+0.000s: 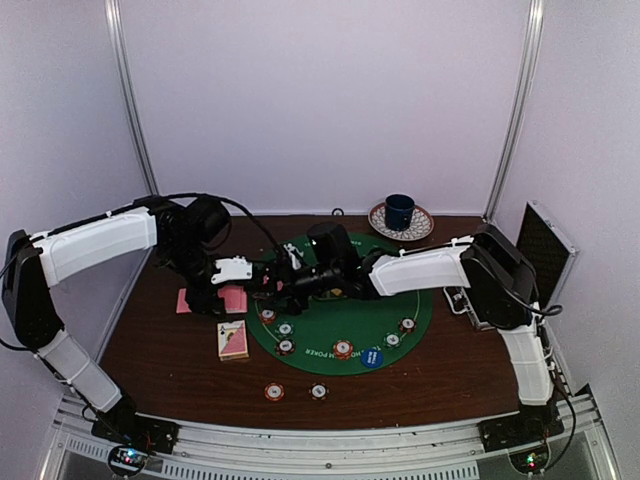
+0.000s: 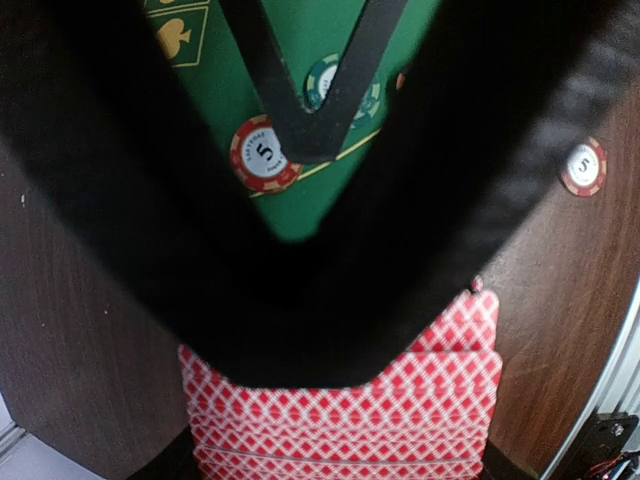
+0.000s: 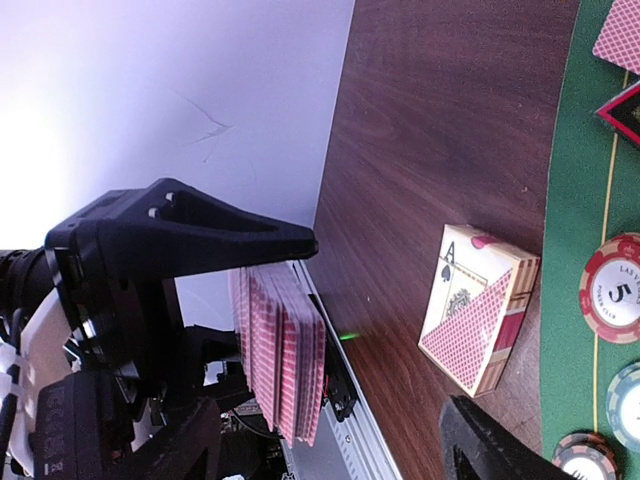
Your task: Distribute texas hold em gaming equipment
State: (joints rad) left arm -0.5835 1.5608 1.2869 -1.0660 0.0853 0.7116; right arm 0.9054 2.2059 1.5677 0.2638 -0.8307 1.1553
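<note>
My left gripper (image 1: 215,292) is shut on a deck of pink-backed cards (image 1: 236,300) and holds it flat above the table's left side; the left wrist view shows the deck (image 2: 340,420) between its fingers (image 2: 340,450). My right gripper (image 1: 276,279) reaches left across the green mat (image 1: 400,295) and is open. In the right wrist view its fingers show at the bottom edge, well apart. Its black bulk blocks much of the left wrist view. Striped chips (image 1: 343,349) and a blue button (image 1: 372,357) lie on the mat.
A card box (image 1: 233,340) lies left of the mat, also in the right wrist view (image 3: 480,310). Two chips (image 1: 274,392) sit on the wood near the front edge. A black red-edged triangle marker (image 3: 625,105) lies on the mat. A blue mug (image 1: 400,211) stands at the back; a black case (image 1: 545,245) at the right.
</note>
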